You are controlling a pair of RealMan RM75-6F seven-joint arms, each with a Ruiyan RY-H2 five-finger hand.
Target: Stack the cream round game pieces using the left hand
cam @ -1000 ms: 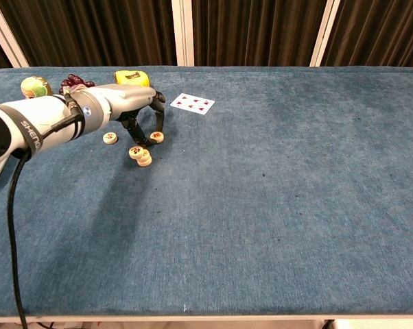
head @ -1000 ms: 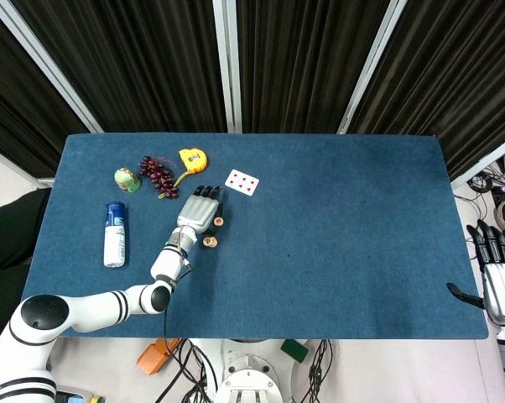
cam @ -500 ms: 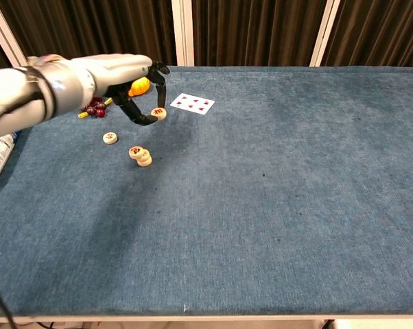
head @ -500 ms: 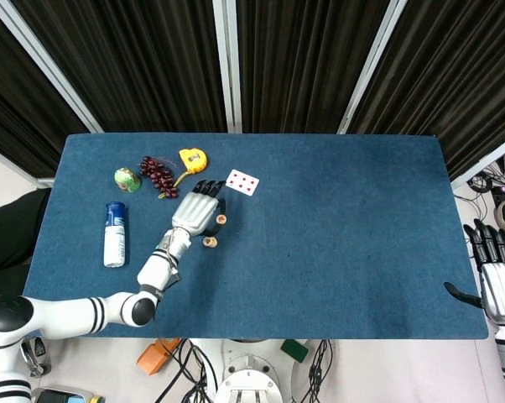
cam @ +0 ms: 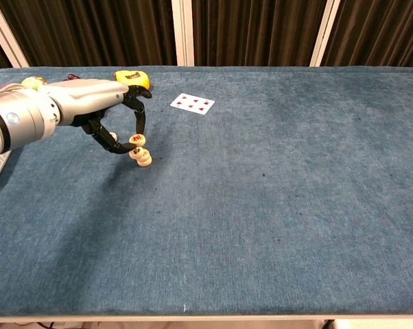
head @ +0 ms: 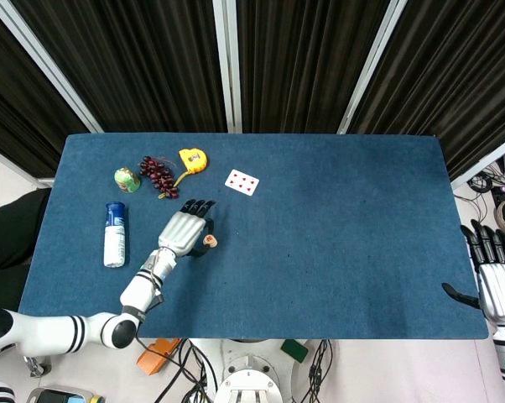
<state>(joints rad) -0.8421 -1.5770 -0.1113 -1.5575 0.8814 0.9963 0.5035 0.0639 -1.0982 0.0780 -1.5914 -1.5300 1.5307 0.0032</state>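
Cream round wooden game piece (cam: 136,140): pinched between fingertips of left robot hand (cam: 114,116), directly above three overlapping cream pieces (cam: 142,156) on blue cloth table (cam: 275,192). Right robot hand (head: 497,281): fingers apart, holding nothing, at table's right edge.

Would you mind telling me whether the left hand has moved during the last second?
Yes. The left hand, pinching a cream piece, lifted it, then drew back from the playing card over the stack.
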